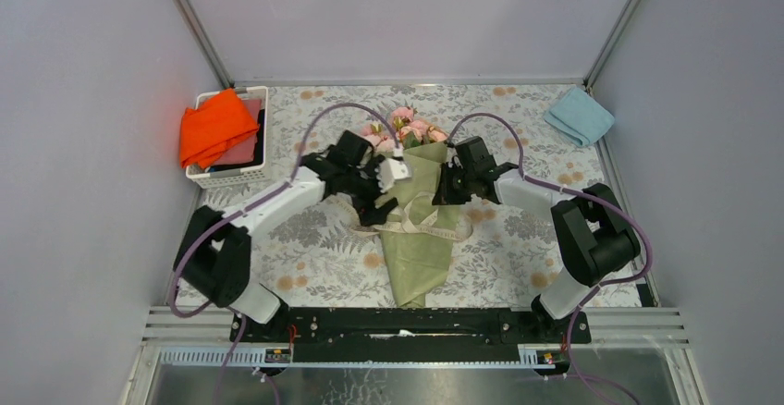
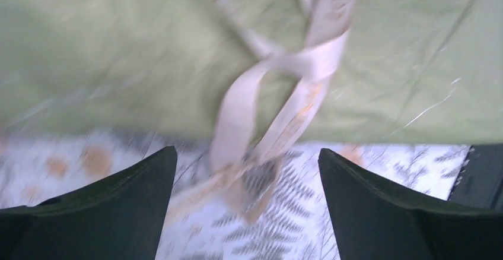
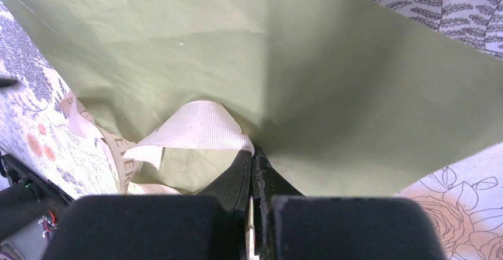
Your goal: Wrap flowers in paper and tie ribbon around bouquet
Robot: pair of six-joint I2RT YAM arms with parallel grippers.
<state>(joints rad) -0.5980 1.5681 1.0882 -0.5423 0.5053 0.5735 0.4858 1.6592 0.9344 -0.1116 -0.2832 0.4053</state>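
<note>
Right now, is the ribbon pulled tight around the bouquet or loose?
Loose: the ribbon crosses itself over the olive paper in slack open loops, no tightened knot; the shut right gripper pinches one stretch.

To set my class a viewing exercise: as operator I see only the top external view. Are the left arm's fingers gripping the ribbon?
Observer: No. The left wrist view shows the left fingers spread wide, with the ribbon crossed over the paper beyond them.
Operator: And the right fingers?
Observer: The right wrist view shows the right fingers shut, their tips at a ribbon fold against the paper. I cannot tell whether they pinch it.
</note>
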